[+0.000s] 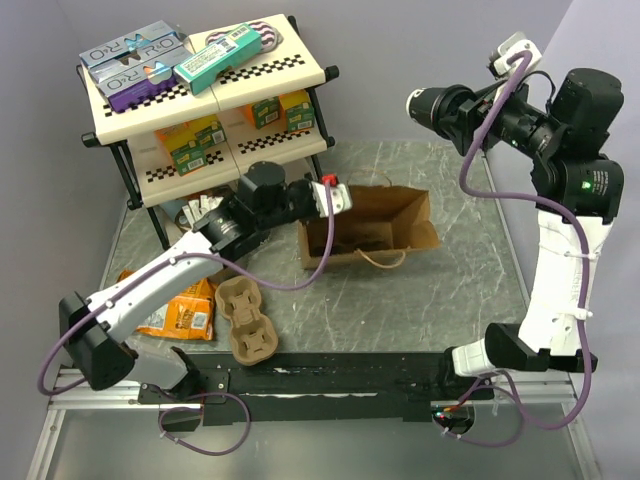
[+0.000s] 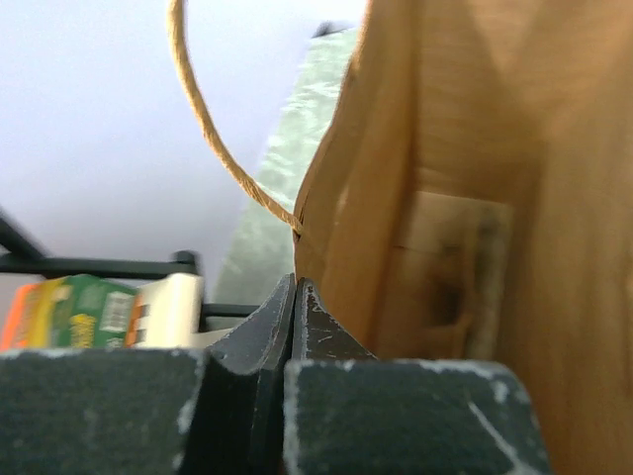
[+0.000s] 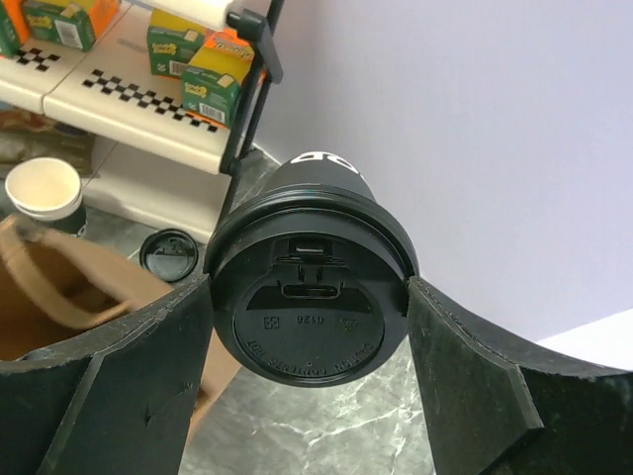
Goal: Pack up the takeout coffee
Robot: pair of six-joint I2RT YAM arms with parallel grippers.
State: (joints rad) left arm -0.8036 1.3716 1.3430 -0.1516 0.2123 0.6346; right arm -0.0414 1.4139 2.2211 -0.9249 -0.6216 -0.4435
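Observation:
The takeout coffee is a small cup with a round black lid that faces the right wrist camera; its wall behind the lid looks dark. My right gripper is shut on it at the lid's sides and holds it high in the air, right of the shelf. A brown paper bag lies open on the table at the centre. My left gripper is shut on the bag's left rim, jaws pressed together.
A three-tier shelf of boxes stands at the back left. A brown pulp cup carrier and an orange snack bag lie front left. An open paper cup and a loose black lid sit near the shelf foot.

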